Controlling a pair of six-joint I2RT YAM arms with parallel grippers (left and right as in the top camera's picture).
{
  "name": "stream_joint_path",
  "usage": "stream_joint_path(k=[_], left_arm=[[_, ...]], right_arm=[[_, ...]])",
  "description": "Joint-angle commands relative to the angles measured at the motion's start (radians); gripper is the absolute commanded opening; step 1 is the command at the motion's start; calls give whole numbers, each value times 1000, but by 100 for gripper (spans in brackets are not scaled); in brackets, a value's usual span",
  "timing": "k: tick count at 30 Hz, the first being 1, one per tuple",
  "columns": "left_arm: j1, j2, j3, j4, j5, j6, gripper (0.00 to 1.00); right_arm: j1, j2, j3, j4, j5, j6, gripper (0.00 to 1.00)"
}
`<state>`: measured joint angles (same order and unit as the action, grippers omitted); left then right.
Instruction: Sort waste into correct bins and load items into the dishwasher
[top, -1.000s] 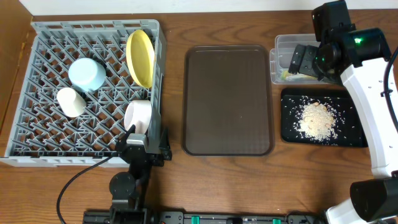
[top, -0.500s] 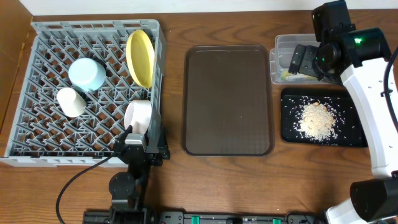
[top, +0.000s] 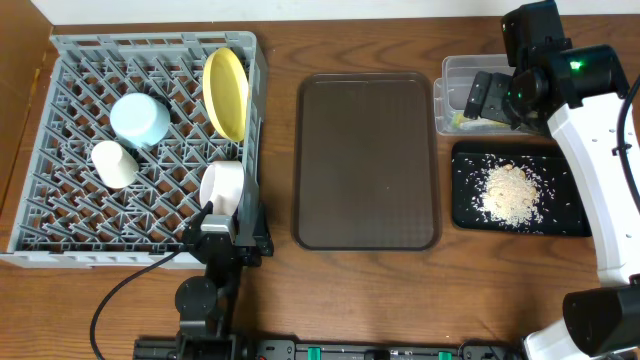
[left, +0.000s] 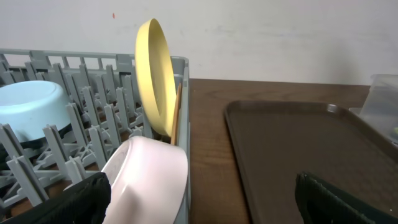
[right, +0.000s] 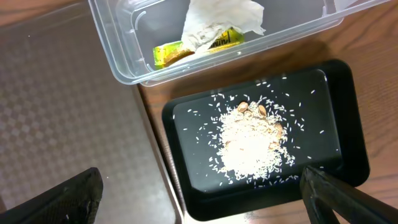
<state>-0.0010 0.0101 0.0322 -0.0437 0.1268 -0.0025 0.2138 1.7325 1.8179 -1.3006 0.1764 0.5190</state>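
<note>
At left, the dish rack (top: 150, 40) holds the yellow plate (top: 226, 92) on edge, the light blue bowl (top: 139, 119), cream cup (top: 114, 163) and white bowl (top: 222, 187). Upper right, the clear tub (top: 452, 68) holds the wrapper (right: 166, 54) and paper (right: 217, 22). Rice (top: 511, 192) fills the black tray (top: 470, 215) below. The left pincer (left: 199, 205) and right pincer (right: 199, 194) gape, released and grasping nothing. The counter (top: 280, 300) is brown wood, the wall (left: 280, 37) white.

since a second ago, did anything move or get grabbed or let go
The left gripper shifted slightly left at the dish rack's near right corner, open and empty. Nothing was grabbed or released. The right gripper stayed open above the clear tub and black tray. The yellow plate, blue bowl, white bowl and cup in the rack, the rice in the tray, the wrapper and paper in the tub stayed put.
</note>
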Motion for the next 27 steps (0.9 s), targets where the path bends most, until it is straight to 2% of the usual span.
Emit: stream_joint_path(k=[1, 19, 27], left_arm=[[5, -6, -28, -15, -8, 10, 95], [5, -6, -28, -15, -8, 10, 95], [5, -6, -28, -15, -8, 10, 95]], right_arm=[[-16, -10, 4, -1, 10, 7, 99], [-13, -21, 3, 1, 34, 1, 99], [84, -97, -84, 134, 112, -58, 99]])
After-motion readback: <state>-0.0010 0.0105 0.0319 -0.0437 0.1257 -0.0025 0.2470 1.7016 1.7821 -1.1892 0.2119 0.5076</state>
